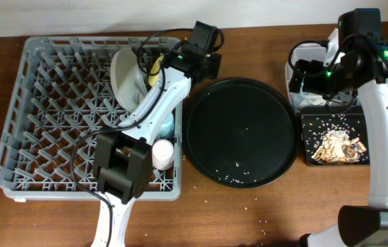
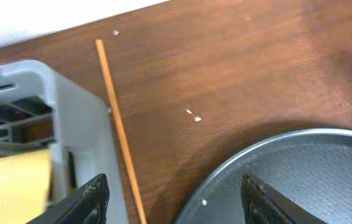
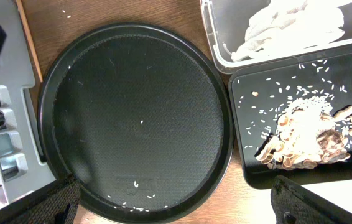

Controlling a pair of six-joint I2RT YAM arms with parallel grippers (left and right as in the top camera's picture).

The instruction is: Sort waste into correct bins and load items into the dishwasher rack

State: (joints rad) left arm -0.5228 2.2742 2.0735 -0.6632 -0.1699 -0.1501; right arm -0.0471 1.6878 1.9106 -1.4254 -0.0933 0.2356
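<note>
1. The left gripper (image 2: 176,194) hung open with its fingers spread and nothing between them, over the table (image 2: 238,68) at the 1 o'clock corner of the dishwasher rack (image 1: 50,116).
2. One chopstick (image 2: 120,130) lay flat on the table just beside the rack's outer wall. In the left wrist view it ran from 11 o'clock toward 6 o'clock.
3. In the rack, the plate (image 1: 125,77) stood on edge toward 1 o'clock, with the yellow bowl (image 1: 155,68) just beside it at its 3 o'clock.
4. The light blue cup (image 1: 168,124) and the pink cup (image 1: 163,152) sat near the rack's 4 o'clock corner, partly hidden by the left arm.
5. The round black tray (image 1: 240,132) lay at the rack's 3 o'clock and held only a few rice grains.
6. The right gripper (image 3: 176,208) was released, its fingers wide apart and holding nothing.
7. The clear tub (image 3: 212,37) held the white napkins (image 3: 288,25).
8. At the tub's 6 o'clock, the black rectangular tray (image 3: 250,155) held the food scraps (image 3: 303,140) and scattered rice.
</note>
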